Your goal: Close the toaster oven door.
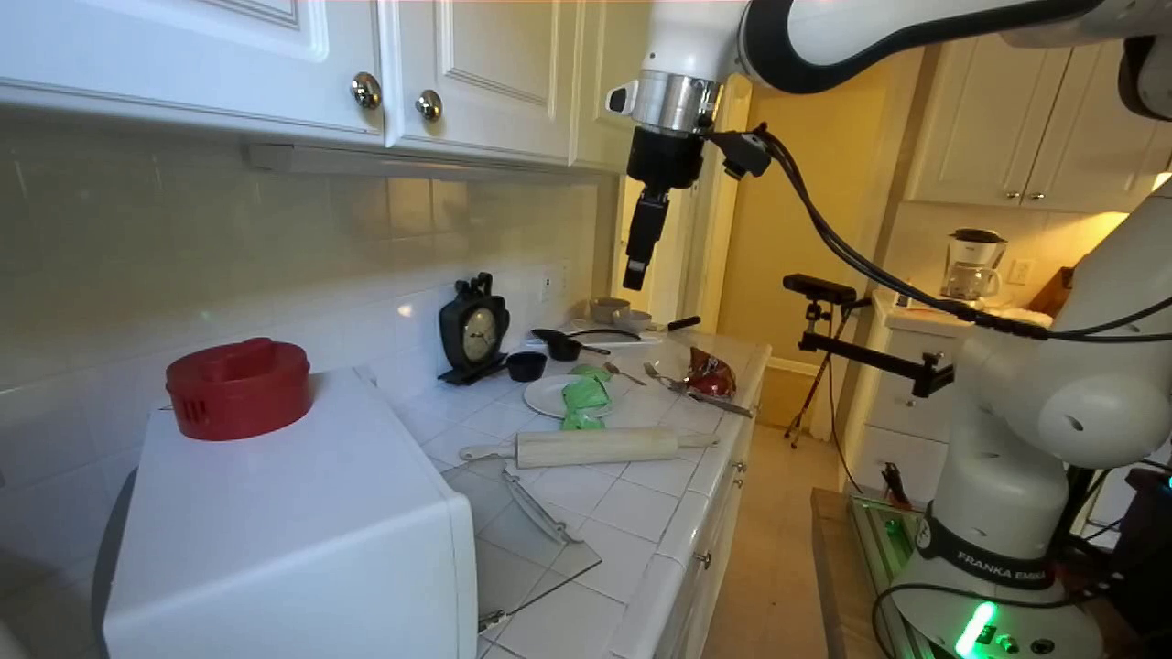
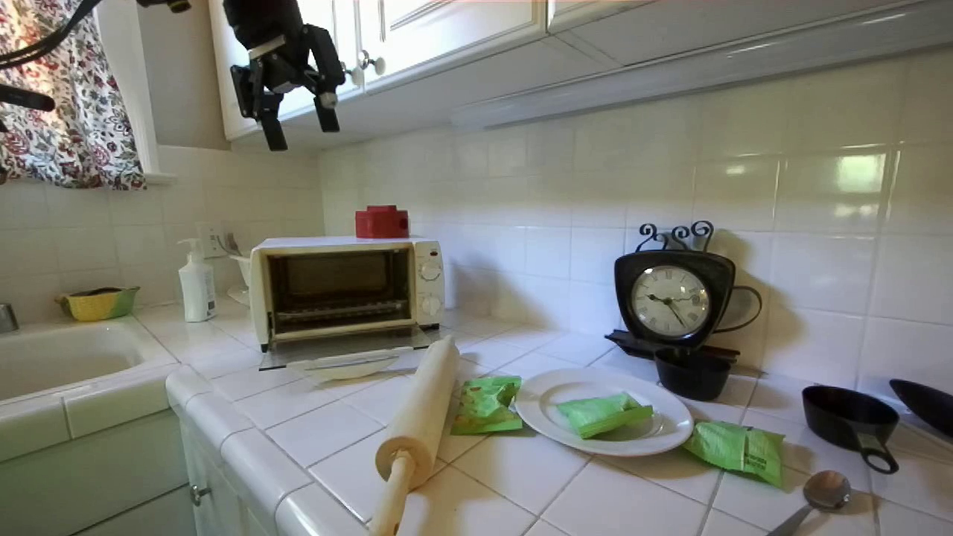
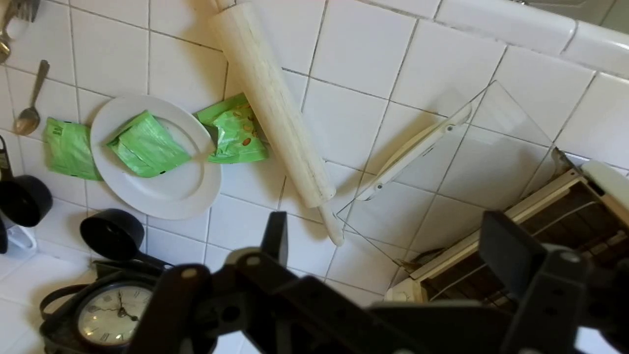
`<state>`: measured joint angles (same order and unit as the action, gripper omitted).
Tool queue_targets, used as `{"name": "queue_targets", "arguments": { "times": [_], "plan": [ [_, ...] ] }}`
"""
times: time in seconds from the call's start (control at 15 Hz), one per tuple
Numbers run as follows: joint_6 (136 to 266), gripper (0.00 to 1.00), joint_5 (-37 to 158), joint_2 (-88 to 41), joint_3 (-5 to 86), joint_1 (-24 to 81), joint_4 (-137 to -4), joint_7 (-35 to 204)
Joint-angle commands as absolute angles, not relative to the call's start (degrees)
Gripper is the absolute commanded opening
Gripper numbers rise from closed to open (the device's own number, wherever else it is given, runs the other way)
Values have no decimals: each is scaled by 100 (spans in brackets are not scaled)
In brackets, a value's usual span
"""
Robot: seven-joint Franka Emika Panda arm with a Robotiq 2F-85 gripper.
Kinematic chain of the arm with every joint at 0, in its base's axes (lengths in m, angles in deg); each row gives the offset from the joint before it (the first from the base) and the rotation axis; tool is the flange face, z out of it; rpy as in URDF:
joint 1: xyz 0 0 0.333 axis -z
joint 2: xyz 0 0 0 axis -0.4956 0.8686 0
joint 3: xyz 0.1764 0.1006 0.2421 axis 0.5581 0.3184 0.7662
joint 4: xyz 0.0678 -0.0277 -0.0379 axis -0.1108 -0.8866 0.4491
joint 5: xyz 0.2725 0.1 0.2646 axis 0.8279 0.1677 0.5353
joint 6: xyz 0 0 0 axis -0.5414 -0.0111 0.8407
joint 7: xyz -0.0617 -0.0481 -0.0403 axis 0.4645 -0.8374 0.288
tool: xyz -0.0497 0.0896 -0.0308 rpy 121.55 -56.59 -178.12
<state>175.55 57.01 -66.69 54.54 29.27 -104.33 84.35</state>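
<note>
Black two-fingered gripper (image 2: pixel 301 132) up high, fingers spread wide

It's aimed down in midair above the white tiled countertop (image 3: pixel 339 128). Below, there's the clear rectangular glass door (image 3: pixel 448 174), pale-handled, folded down in front of the white box-shaped toaster oven (image 1: pixel 298 517). A round red container (image 1: pixel 240 394) sits on top! Near the door's corner, one handle of a pale wooden rolling pin (image 3: pixel 275 105); past that, a round white plate (image 3: pixel 191 199) with a green packet (image 3: pixel 149 145) on it, a second green packet (image 3: pixel 72 149) beside it, a third green packet (image 3: pixel 238 132) between plate and pin. By the white tiled wall (image 2: pixel 532 186), a black-framed clock (image 2: pixel 670 301); overhead, white wall cabinets (image 1: pixel 504 78). Beyond: a white sink (image 2: pixel 71 361), a floral curtain (image 2: pixel 67 104), a white coffee maker (image 1: pixel 974 261).
</note>
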Motion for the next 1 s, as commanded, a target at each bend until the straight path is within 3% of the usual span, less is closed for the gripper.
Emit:
{"name": "queue_targets", "arguments": {
  "times": [0.0, 0.47, 0.93],
  "plan": [
    [17535, 100, 5642, -6652, 5346, 2789, -10418, 8384],
    [17662, 100, 5792, -6746, 5342, 2764, -10565, 8170],
    [18244, 100, 6599, -7262, 5359, 2784, -11644, 6771]
  ]
}}
